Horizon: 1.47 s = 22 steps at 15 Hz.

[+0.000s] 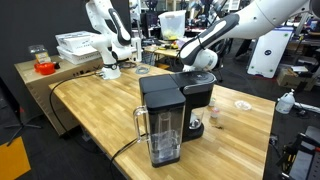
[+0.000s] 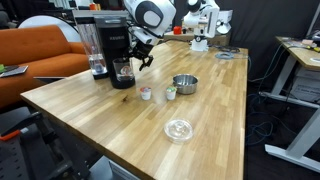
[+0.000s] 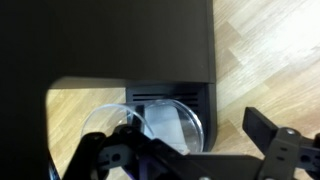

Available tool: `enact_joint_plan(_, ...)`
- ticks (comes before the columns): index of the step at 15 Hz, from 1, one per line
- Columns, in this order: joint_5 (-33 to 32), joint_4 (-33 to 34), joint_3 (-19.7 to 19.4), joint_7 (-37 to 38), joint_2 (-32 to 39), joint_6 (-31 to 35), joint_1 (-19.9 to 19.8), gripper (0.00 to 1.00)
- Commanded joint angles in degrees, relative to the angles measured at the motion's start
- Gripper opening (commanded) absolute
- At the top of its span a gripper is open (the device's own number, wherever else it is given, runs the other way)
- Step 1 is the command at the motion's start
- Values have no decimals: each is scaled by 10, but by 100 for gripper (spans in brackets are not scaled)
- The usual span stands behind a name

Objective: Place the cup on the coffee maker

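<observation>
Step check: reading as release, with placement looking done. Finding cup (image 3: 165, 122) resting on drip tray (image 3: 168, 97) of coffee maker (image 3: 100, 40), tucked under the machine's top, just in front of the black body. Not sitting on desk (image 2: 220, 120).

Noting hand (image 3: 185, 150) spread wide and gripping nothing, with one finger showing across the lower part of the cup and the other off to its right in the wrist view. Not managing to tell whether either finger is brushing the cup wall. In an exterior view, hovering right at the machine's front, about level with the cup's top.

Judging orientation: standing upright, mouth pointing up toward the machine's top, long axis running vertical. Looking down onto the round rim in the wrist view. Not spotting any handle, so skipping any sideways heading. Appearing pale and blurred, with details too soft to confirm.

Judging next move: backing the hand away from the machine while keeping the fingers wide, then lifting. Needing to avoid nudging the cup off the tray and to avoid clipping the machine's top on the way out.
</observation>
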Motion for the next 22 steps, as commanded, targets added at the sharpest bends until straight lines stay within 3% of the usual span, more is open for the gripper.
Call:
enact_joint_plan(1,37,-42,24,-80,-40,20,-24,100)
enact_joint_plan(11,89,-77,20,-230,-67,-3,-30,100)
enact_joint_plan(22,131,-96,3,-263,-69,-36,-33,100)
